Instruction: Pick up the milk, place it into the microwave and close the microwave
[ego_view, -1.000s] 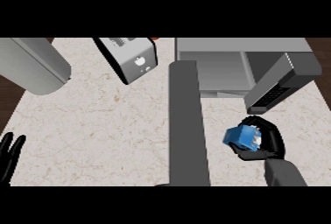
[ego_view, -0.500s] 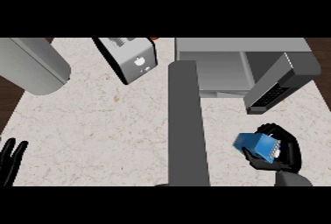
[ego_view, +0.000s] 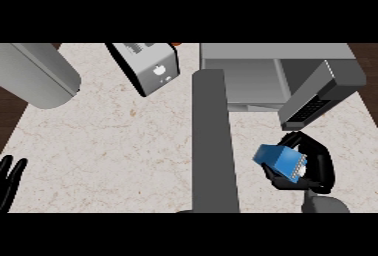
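Right hand (ego_view: 314, 167) is curled round the milk (ego_view: 280, 160), a blue carton, tilted, held over the counter (ego_view: 111, 145) just in front of the microwave (ego_view: 251, 75). Milk is outside the cavity, right of the open door (ego_view: 319, 95), which swings out on the left. Left hand (ego_view: 10, 179) rests at the left edge, fingers straight and up, holding nothing. A toaster (ego_view: 148, 67) sits at the back, left of the microwave.

Tilted blue milk carton (ego_view: 280, 161) (microwave (ego_view: 277, 75) open)
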